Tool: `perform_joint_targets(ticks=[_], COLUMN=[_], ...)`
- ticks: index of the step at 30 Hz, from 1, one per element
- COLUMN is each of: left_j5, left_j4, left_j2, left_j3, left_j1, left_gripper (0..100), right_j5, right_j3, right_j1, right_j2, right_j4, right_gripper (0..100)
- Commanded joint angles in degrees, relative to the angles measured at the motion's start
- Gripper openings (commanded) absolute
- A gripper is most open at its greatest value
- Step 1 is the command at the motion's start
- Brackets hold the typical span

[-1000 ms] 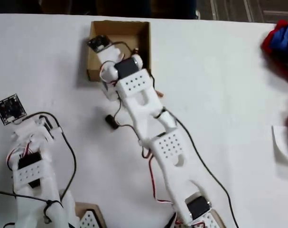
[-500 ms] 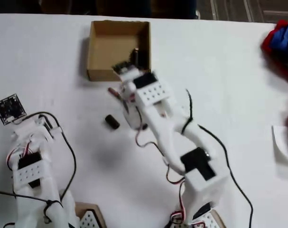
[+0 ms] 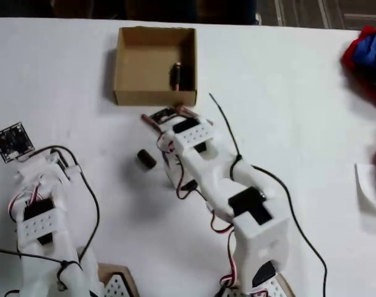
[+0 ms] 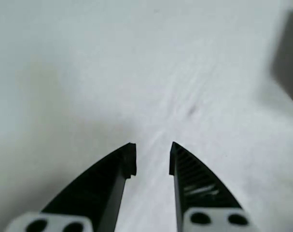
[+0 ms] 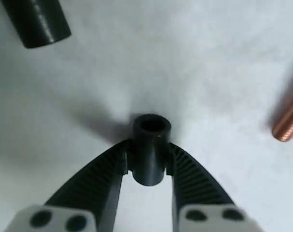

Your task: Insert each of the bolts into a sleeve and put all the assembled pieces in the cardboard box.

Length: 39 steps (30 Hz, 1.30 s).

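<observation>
In the right hand [image 5: 149, 163], a sleeve [image 5: 151, 145]

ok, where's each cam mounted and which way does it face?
High view: fixed above the table, looking down; left arm, right arm, cardboard box.
Left wrist: on left arm, facing bare table past left end effector.
Right wrist: on right arm, facing down; right end effector grips upright sleeve.
Shared: loose sleeve, high and right wrist views.

The sleeve [image 5: 151, 150] is black, the bolt [image 5: 287, 123] copper, the cardboard box [image 3: 153, 97] brown, the table [image 3: 299, 93] white, the right gripper [image 5: 148, 162] black.
</observation>
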State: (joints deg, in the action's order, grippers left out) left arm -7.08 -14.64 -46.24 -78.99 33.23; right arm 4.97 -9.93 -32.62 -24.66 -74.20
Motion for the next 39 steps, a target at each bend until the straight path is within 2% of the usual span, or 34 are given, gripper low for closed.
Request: perform_joint_targets(ticks=[1, 9, 20, 30, 35, 39], left_j5=[-0.4, -0.4, -0.4, -0.4, -0.4, -0.4], left_j4=[1.1, 1.1, 1.1, 1.1, 1.1, 1.1], left_j2=[-0.4, -0.4, -0.4, -0.4, -0.4, -0.4], left_j3=[1.5, 1.5, 1.5, 1.5, 1.5, 1.5], left_j1=[0.4, 0.4, 0.4, 0.3, 0.3, 0.4], left_gripper=[14, 14, 14, 14, 14, 14], right_j5=[0.4, 0.4, 0.4, 2.8, 3.1, 3.1], right_j3=[4.7, 10.7, 11.2, 11.1, 11.1, 11.1], right_j1=[0.1, 0.1, -0.1, 0.0, 0.0, 0.0], right_j2=[-4.8, -4.4, -3.3, 4.4, 2.8, 0.4], right_j4=[-3.1, -7.3, -11.4, -10.9, -10.6, -8.9], right_gripper=[11.6, 9.4, 9.4, 9.5, 9.8, 13.7])
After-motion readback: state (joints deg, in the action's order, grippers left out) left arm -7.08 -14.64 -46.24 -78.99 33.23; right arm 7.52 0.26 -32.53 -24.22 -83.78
